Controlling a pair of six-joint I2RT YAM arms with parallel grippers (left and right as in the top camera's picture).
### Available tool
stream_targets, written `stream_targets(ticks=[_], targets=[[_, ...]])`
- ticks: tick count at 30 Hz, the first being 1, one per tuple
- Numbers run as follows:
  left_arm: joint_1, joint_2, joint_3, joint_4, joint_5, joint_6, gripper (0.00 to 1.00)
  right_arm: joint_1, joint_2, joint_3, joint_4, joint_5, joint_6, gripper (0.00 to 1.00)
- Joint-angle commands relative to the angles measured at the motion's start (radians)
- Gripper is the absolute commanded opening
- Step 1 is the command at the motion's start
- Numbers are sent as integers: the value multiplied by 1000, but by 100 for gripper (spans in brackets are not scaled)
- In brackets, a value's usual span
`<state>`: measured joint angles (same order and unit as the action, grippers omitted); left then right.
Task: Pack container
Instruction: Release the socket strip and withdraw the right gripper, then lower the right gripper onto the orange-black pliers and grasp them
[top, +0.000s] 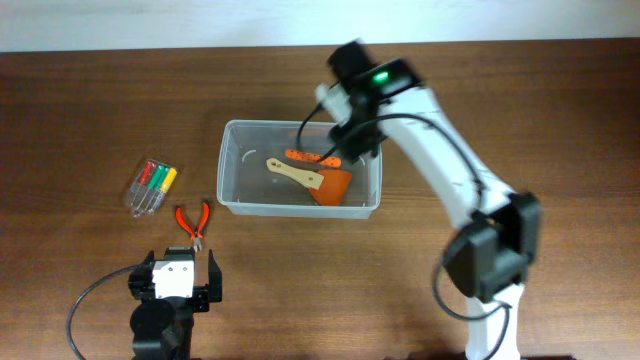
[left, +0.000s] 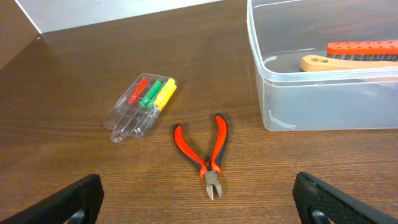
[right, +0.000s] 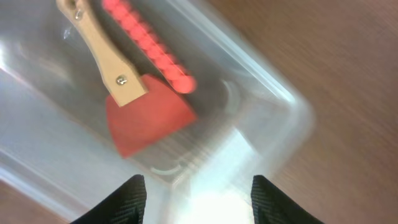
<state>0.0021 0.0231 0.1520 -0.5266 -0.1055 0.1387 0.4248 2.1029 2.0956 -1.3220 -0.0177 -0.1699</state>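
The right gripper (right: 196, 193) is hovering spread and empty over the container (top: 300, 207), the left gripper (left: 199, 194) likewise above the wooden table (left: 93, 74).

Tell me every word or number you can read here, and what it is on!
None: no words or numbers can be read in any view.
The screwdriver pack, the pliers, the container, and the scraper and brush in it show no label.
The right arm shows only a green light, no writing.
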Motion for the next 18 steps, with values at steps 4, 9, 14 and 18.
stream_targets(ticks=[4, 9, 14, 18], targets=[[-3, -6, -7, 3, -4, 16, 99, -237, -122, 35, -130, 56, 291, 57], [-3, -6, -7, 3, -4, 16, 99, -403, -116, -6, -156, 56, 319, 58], [-3, -6, -7, 3, -4, 16, 99, -526, -116, -102, -142, 56, 318, 60], [-3, -6, -7, 3, -4, 16, 99, -583, -116, -234, -86, 56, 318, 61]])
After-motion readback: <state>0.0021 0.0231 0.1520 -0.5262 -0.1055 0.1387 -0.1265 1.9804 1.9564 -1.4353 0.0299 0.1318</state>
